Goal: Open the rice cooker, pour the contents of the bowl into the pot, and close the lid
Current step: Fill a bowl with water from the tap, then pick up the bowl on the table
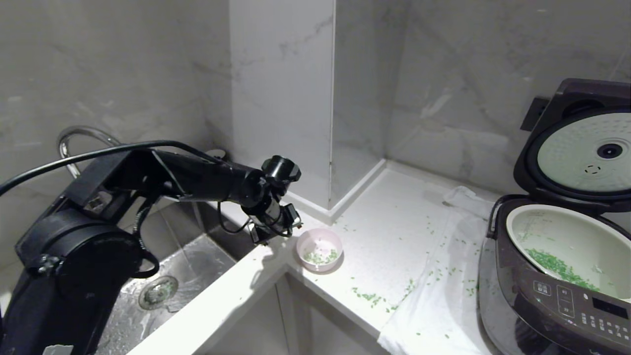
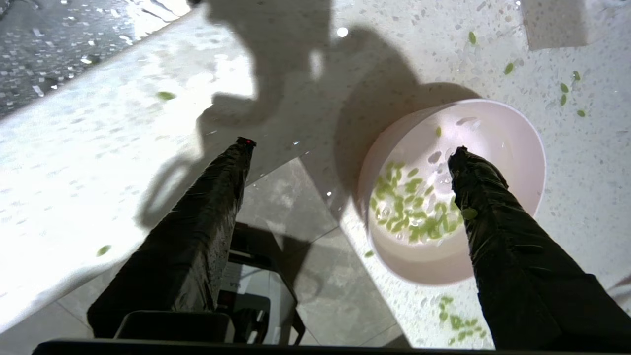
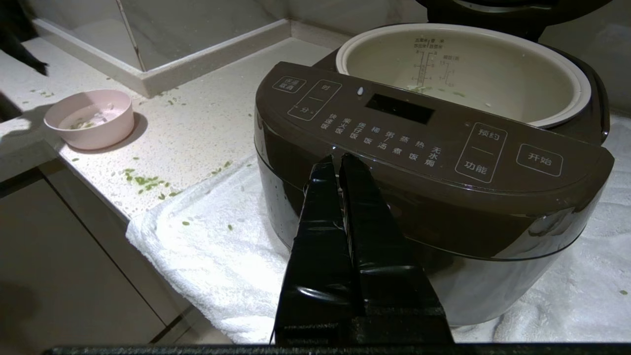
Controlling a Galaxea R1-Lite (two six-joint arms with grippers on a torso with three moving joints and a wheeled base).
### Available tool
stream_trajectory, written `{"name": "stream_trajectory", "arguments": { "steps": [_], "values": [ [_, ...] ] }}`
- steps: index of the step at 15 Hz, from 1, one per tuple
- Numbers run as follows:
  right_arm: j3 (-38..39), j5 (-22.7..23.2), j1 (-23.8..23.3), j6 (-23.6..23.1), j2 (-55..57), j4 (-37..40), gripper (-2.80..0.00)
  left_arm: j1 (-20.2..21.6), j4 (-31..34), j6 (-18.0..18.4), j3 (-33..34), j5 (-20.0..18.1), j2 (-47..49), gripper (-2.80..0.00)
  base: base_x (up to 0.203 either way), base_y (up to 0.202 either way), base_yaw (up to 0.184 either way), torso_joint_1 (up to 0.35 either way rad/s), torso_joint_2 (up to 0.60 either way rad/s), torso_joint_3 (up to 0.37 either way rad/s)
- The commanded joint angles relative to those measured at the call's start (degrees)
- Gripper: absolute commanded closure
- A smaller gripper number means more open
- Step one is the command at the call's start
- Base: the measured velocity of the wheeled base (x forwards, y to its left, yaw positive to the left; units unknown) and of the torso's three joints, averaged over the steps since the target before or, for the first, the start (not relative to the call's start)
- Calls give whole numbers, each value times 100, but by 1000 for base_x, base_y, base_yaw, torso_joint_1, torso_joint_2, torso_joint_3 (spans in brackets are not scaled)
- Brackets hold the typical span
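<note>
The rice cooker [image 1: 567, 305] [image 3: 419, 148] stands at the right with its lid [image 1: 581, 153] raised upright. Its cream pot [image 1: 577, 236] [image 3: 468, 64] holds green contents [image 1: 557, 266]. The pink bowl [image 1: 319, 249] [image 2: 419, 162] [image 3: 90, 118] sits upright on the counter near the corner by the sink, with some green bits [image 2: 404, 207] left inside. My left gripper [image 1: 276, 231] [image 2: 351, 148] hovers just left of and above the bowl, open and holding nothing. One finger [image 2: 493, 222] lies over the bowl in the left wrist view. My right gripper [image 3: 336, 159] is shut, low before the cooker's front panel.
Green bits [image 1: 369, 296] are scattered over the counter and the white towel [image 1: 434, 305] under the cooker. A wet steel sink [image 1: 162, 291] with a faucet [image 1: 79, 138] lies left of the bowl. A marble wall pillar [image 1: 281, 98] juts out behind.
</note>
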Motion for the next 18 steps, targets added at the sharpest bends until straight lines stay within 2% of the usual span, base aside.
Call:
{"name": "stream_trajectory", "arguments": {
  "steps": [1, 4, 7, 10, 13, 14, 18],
  "values": [
    [1, 3, 2, -4, 7, 2, 0, 272, -8, -20, 616, -4, -833, -280, 0, 0, 0, 0, 0, 0],
    [1, 3, 2, -4, 7, -7, 0, 911, -28, 117, 1323, -22, -1421, -280, 0, 0, 0, 0, 0, 0],
    [1, 3, 2, -4, 7, 2, 0, 1458, -33, 278, 1721, -42, -1691, -280, 0, 0, 0, 0, 0, 0],
    [1, 3, 2, -4, 7, 2, 0, 1872, -121, 621, 2093, -34, -1957, -280, 0, 0, 0, 0, 0, 0],
    [1, 3, 2, -4, 7, 2, 0, 2375, -748, 1130, 2712, -34, -2110, -280, 0, 0, 0, 0, 0, 0],
    [1, 3, 2, -4, 7, 2, 0, 2575, -898, 1228, 2809, -40, -2120, 0, 0, 0, 0, 0, 0, 0],
    [1, 3, 2, -4, 7, 2, 0, 3308, -967, 1559, 2783, -126, -2035, 0, 0, 0, 0, 0, 0, 0]
  ]
}}
